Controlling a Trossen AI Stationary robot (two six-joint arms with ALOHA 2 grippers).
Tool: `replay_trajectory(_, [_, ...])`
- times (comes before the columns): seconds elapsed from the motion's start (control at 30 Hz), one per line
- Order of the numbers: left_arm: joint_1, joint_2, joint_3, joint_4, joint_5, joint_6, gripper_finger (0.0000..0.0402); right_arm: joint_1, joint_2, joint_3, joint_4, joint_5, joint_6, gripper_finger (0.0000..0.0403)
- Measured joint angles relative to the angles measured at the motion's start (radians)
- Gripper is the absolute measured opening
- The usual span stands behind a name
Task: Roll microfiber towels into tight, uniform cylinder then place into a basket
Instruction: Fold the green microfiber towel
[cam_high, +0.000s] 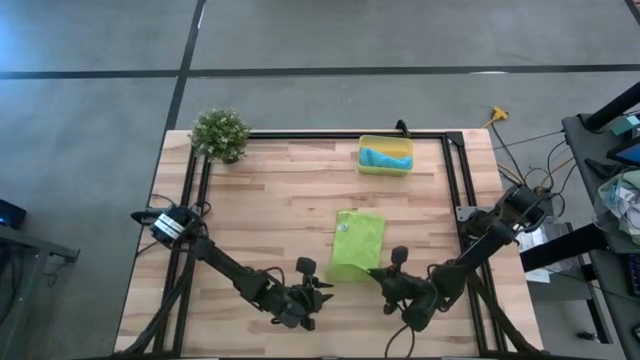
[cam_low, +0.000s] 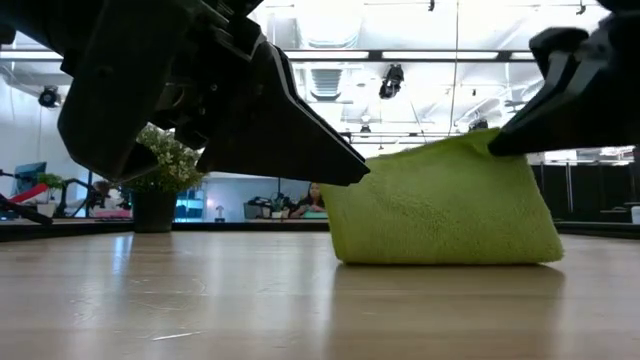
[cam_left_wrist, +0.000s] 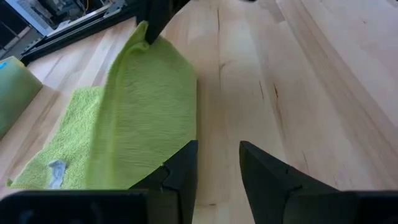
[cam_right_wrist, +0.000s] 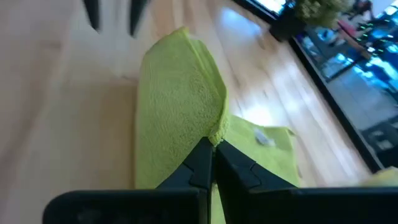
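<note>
Lime-green towel (cam_high: 358, 243) lies mid-table, near edge lifted off the wood. Right gripper (cam_right_wrist: 212, 163) is clamped shut on that raised edge. Left gripper (cam_left_wrist: 217, 171) hangs just left of the towel, fingers partly apart, holding nothing. The cloth looks soft, light and limp, so it is best gripped at edges or corners. Yellow basket (cam_high: 385, 168) at far side holds the turquoise towel (cam_high: 386, 157).

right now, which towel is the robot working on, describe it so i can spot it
On the pale wooden table, look near the front edge, between the two dark arms. The lime-green microfibre towel lies there, one edge pinched up by the right pincer; the turquoise-blue towel sits in the yellow plastic basket.
</note>
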Motion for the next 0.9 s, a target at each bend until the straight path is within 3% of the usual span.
replay_trajectory(0.37, [0.002,0.000,0.000,0.007,0.000,0.000,0.0103,-0.015,0.000,-0.104,-0.015,0.145,0.072,0.0009])
replay_trajectory(0.9, [0.002,0.000,0.000,0.007,0.000,0.000,0.0103,-0.028,0.000,-0.152,-0.013,0.153,0.122,0.0009])
